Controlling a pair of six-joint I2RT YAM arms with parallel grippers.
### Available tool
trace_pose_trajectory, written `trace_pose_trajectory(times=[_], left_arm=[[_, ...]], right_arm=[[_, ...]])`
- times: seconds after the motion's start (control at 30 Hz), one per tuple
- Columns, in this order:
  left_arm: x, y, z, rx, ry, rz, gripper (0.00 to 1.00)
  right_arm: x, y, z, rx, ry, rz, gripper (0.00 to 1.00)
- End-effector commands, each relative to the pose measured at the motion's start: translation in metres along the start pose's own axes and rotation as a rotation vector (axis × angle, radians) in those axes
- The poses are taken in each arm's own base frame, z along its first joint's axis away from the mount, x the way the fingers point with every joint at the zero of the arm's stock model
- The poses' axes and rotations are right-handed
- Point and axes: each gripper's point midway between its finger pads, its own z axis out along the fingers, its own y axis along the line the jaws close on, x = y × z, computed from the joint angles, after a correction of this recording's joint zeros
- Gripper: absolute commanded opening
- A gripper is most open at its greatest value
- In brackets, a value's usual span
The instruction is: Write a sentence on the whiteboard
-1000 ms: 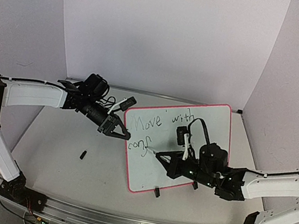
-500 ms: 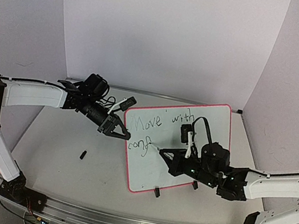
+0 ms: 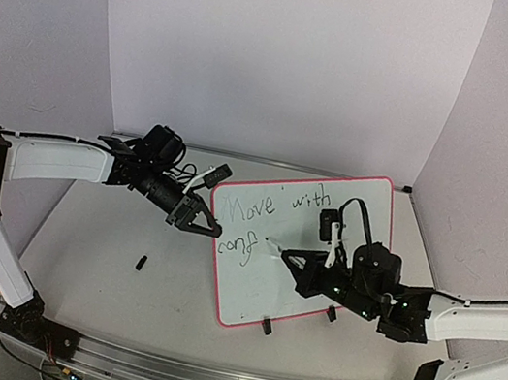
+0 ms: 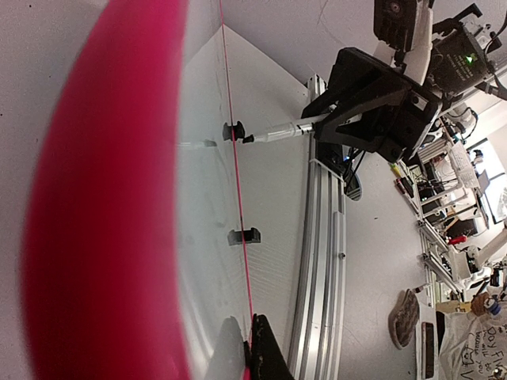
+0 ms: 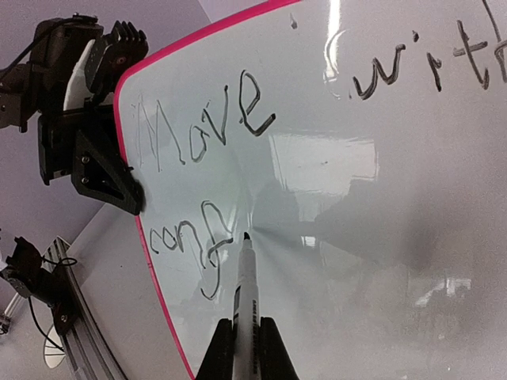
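Observation:
The whiteboard [image 3: 367, 220] stands tilted on the table, with a pink-red rim. The sentence [image 3: 266, 207] reads "Move with" in the top row and "conf" below; it also shows in the right wrist view [image 5: 206, 131]. My right gripper [image 3: 305, 263] [image 5: 246, 321] is shut on a white marker [image 5: 246, 293]. The marker's black tip is at the board just right of the "f"; I cannot tell whether it touches. My left gripper [image 3: 213, 229] [image 4: 249, 348] is shut on the board's left rim [image 4: 103, 198], holding it steady.
A small black marker cap [image 3: 140, 261] lies on the table left of the board. Two black clip feet [image 3: 265, 327] [image 3: 331, 314] hold the board's lower edge. White walls enclose the back and sides. An aluminium rail [image 3: 201, 378] runs along the near edge.
My right arm has moved right and the marker tip has gone from the bottom of the "f" up to just right of it. The left arm and board have not moved.

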Motion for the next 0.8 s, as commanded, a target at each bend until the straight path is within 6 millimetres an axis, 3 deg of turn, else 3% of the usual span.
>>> trace_pose_trajectory(times=[0.0,0.47,0.77], left_arm=[[0.002,-0.012,0.008,0.016,0.034,0.068,0.00],[0.002,-0.012,0.007,0.013,0.036,0.069,0.00],[0.002,-0.012,0.008,0.014,0.036,0.070,0.00]], right_arm=[[-0.005,-0.008,-0.001,0.048,-0.016,-0.009,0.00],[-0.007,-0.001,0.012,0.039,0.002,-0.045,0.00],[0.015,-0.015,0.008,0.074,0.058,-0.018,0.00]])
